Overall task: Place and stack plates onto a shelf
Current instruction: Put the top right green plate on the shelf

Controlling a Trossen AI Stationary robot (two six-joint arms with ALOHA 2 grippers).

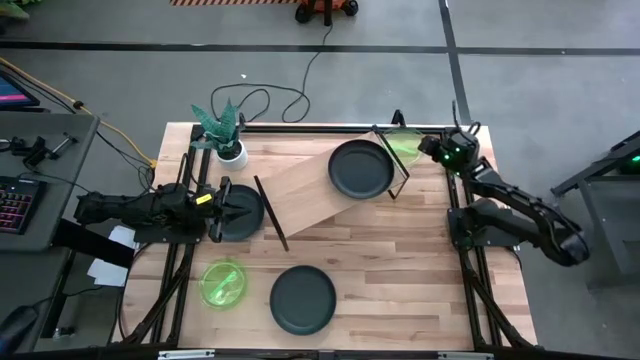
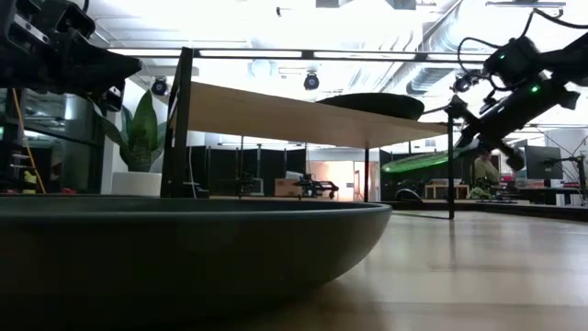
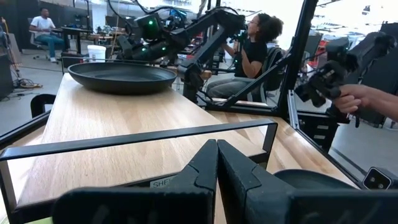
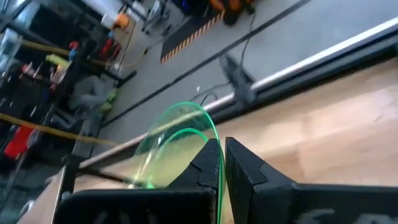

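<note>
The shelf [image 1: 310,185] stands slantwise mid-table on thin black legs and carries a dark plate [image 1: 360,168] near its far right end. Beside that end my right gripper [image 1: 425,146] is shut on a translucent green plate [image 4: 177,146]. At the table's left my left gripper [image 1: 222,210] is shut and empty, pointing level above another dark plate [image 1: 245,212] that lies flat on the table. A second green plate [image 1: 222,282] and one more dark plate [image 1: 302,298] lie flat near the front edge. My right gripper pinches the green plate's rim [image 4: 216,148] between its two fingers. The fingers reach in from the table's right side, slanting a little downward. The plate sticks out beyond the fingertips, lifted clear of the table beside the shelf's far right corner [image 2: 427,163].
A white pot with a green plant [image 1: 225,135] stands at the far left, close to the shelf's left end. Black frame rails run along the table's left and right sides. In the left wrist view a person's hand [image 3: 367,99] holds a device beyond the table's right side.
</note>
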